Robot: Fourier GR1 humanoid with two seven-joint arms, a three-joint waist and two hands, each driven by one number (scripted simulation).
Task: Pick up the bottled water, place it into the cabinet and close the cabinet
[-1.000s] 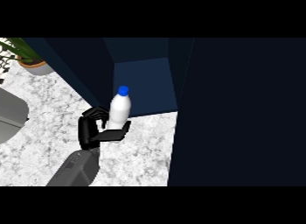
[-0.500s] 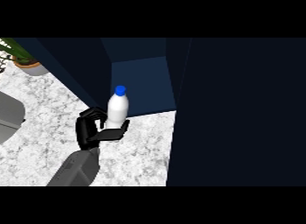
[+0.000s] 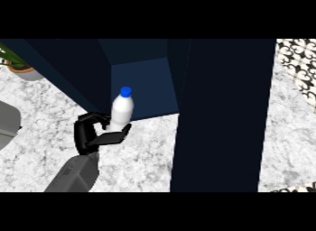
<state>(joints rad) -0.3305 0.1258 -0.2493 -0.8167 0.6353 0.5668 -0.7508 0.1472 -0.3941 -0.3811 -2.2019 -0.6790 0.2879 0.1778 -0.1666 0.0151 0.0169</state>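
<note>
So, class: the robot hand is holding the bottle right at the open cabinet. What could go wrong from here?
1. The bottled water is gripped low by the left robot hand, so its blue cap end might tip on contact.
2. It sits close to the cabinet's left wall; it could clip that edge going in.
3. The open dark door stands right beside the path and may get bumped.
</note>
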